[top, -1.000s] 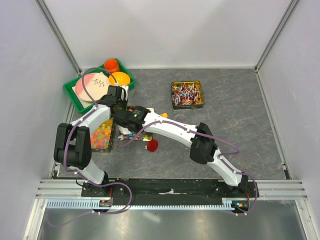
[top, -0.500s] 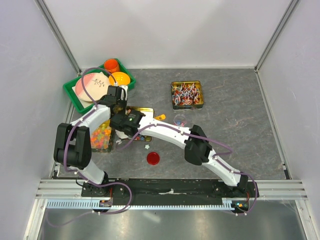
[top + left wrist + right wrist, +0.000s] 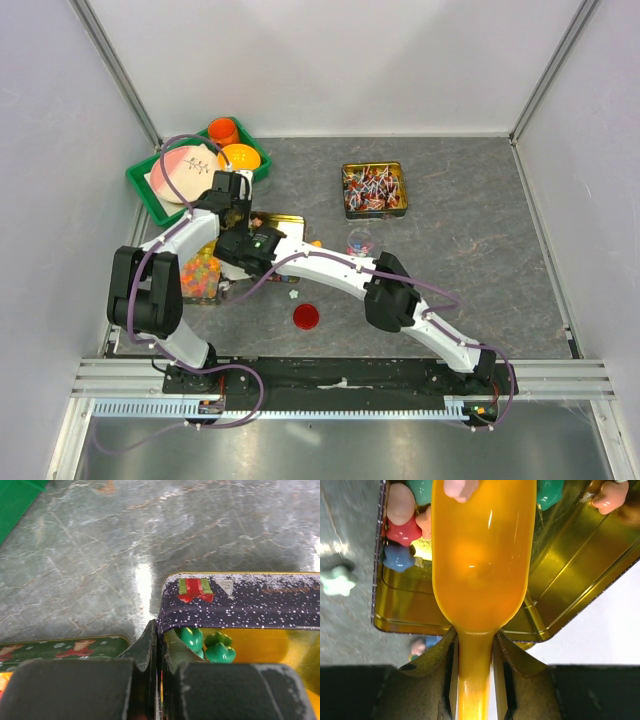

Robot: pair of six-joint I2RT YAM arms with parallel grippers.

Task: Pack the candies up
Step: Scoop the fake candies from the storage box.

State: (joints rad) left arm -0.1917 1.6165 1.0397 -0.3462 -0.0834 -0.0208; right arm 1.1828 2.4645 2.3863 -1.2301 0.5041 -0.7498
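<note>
The candies [image 3: 400,530] are small star-like pieces in pink, red, blue and green, lying in a gold-lined tin [image 3: 570,580]. My right gripper [image 3: 475,640] is shut on the handle of a yellow-orange scoop [image 3: 482,555], whose bowl hangs over the tin with a pink piece at its far tip. My left gripper [image 3: 159,635] is shut on the tin's dark blue snow-dotted wall [image 3: 240,600], with green candies [image 3: 220,647] just inside. In the top view the tin [image 3: 290,222] lies mostly under the right gripper [image 3: 245,248], and the left gripper [image 3: 237,207] is behind it.
A loose pale star [image 3: 293,293], a red lid [image 3: 307,316] and a small jar [image 3: 358,240] lie on the table. There is a lollipop tin [image 3: 375,188] at the back, a gummy tin [image 3: 200,272] at the left, and a green tray [image 3: 150,195] with plate, cup and bowl at the back left.
My right arm has swung left, carrying the scoop over the tin's left part. The red lid now lies nearer the front. My left gripper has stayed on the tin wall.
</note>
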